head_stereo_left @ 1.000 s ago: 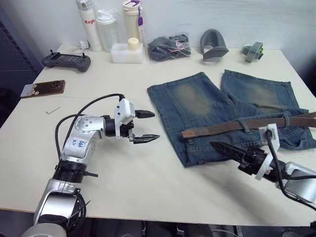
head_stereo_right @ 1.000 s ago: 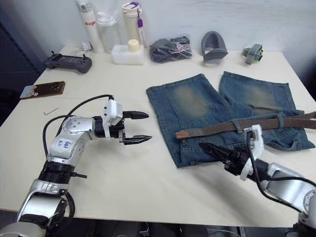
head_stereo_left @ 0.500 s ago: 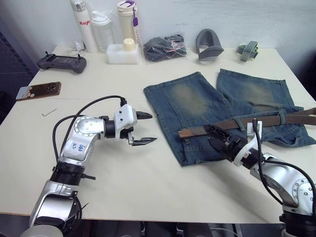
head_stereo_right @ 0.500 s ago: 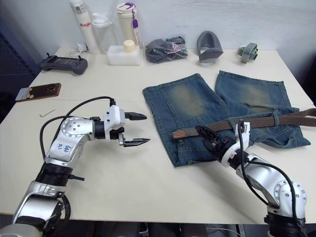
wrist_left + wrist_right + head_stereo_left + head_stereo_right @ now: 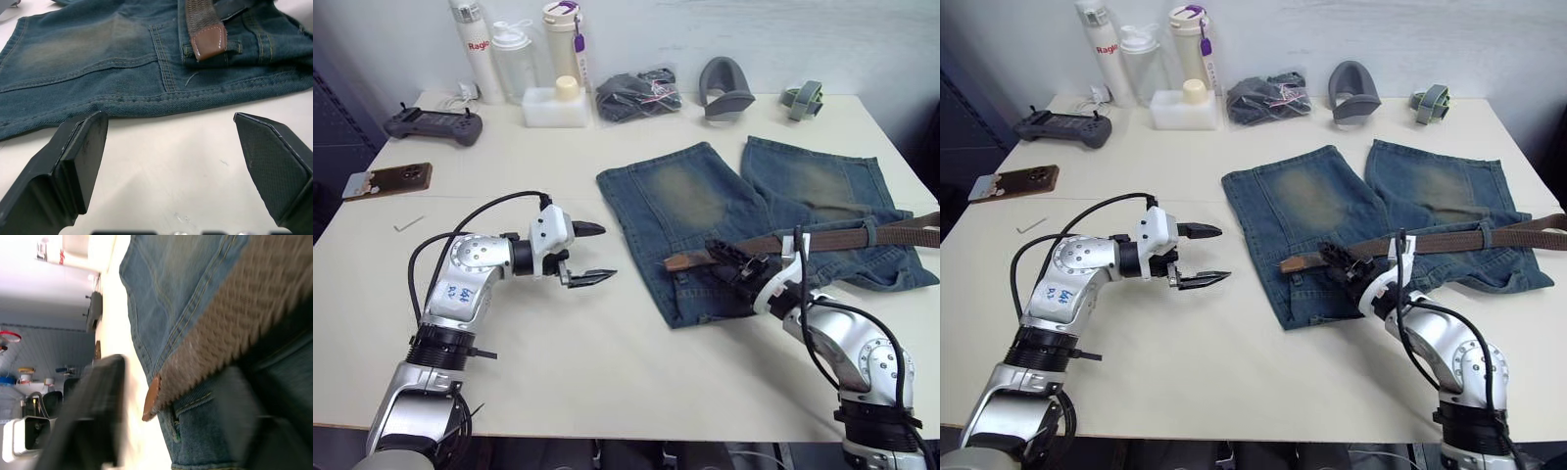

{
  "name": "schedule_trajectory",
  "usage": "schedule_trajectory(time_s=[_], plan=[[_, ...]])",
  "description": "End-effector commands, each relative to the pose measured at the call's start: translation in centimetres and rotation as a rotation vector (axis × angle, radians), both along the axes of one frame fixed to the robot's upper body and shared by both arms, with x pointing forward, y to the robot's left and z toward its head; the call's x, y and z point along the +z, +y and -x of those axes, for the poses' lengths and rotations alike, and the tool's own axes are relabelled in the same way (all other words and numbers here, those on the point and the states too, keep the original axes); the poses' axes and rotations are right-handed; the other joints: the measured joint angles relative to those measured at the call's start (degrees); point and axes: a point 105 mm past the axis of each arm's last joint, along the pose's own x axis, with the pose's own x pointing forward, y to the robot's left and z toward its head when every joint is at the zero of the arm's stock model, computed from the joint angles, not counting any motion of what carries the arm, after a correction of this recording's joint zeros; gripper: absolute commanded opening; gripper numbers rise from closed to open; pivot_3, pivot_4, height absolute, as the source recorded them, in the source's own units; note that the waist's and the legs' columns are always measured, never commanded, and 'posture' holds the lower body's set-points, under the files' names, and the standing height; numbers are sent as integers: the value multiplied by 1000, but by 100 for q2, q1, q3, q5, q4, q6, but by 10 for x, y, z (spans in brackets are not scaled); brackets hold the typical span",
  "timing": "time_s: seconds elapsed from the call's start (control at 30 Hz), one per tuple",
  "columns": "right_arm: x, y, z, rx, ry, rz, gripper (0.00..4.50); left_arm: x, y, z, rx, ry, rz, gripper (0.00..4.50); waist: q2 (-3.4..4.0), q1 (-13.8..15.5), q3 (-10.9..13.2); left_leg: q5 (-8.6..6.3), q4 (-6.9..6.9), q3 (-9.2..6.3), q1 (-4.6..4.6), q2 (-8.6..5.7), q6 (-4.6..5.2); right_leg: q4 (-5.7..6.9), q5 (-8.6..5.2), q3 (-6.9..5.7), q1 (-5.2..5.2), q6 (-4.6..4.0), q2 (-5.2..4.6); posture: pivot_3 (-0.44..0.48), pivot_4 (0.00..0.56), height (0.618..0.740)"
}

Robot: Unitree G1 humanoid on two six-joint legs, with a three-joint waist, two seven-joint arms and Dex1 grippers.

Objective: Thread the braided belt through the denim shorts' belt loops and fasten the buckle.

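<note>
Left eye view: over the last second the right hand (image 5: 732, 261) has moved along over the denim shorts (image 5: 705, 211), reaching the braided belt (image 5: 822, 239) near its tapered tip, at about 9 o'clock of the strap. Judged: a grasp to feed the tip onward. Its fingers are spread, straddling the belt, holding nothing yet. Left hand (image 5: 592, 253) hovers wide open, empty, just off the shorts' 9 o'clock edge.
</note>
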Motion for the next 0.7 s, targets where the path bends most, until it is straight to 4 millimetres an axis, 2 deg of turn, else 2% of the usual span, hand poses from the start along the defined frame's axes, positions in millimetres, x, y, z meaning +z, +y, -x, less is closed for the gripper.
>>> schedule_trajectory(time_s=[0.03, 0.1, 0.23, 0.3, 0.47, 0.7], plan=[[19, -7, -3, -37, -82, 12, 888, 16, 0, 5, -20, -18, 46, 4500, 0, 10, 0, 0, 0, 0, 0, 0, 0, -1, 0, 0, 0, 0, 0, 0, 150, 649], [29, -18, -6, -85, -153, 104, 45, 17, -1, 8, -38, 12, 65, 4500, 0, 10, 0, 0, 0, 0, -2, -1, 0, -2, 0, 0, 0, 0, 0, 0, 150, 649], [44, -26, -6, -109, -270, 212, 45, 21, -5, 13, -66, 46, 99, 4500, 0, 9, 0, -1, -1, 0, -2, -2, 1, -7, 0, 0, 1, 0, -1, 0, 150, 649], [45, -26, -2, -91, -297, 236, 45, 22, -6, 14, -69, 49, 97, 4500, 0, 8, 0, 0, -2, 0, 0, -2, 1, -7, 0, 0, 1, 0, 0, 0, 150, 649], [24, -27, 4, -65, -259, 269, 45, 22, -7, 14, -75, 55, 93, 4500, 0, 13, 0, -2, -3, -1, 0, -1, 5, -5, 0, -1, 2, -1, 0, 0, 150, 649], [1, -15, 7, -42, -206, 220, 45, 20, -3, 11, -51, 36, 70, 4500, 0, 9, 0, -2, -3, -1, 2, 0, 4, -4, -1, 0, 1, -2, 1, 0, 150, 649]])
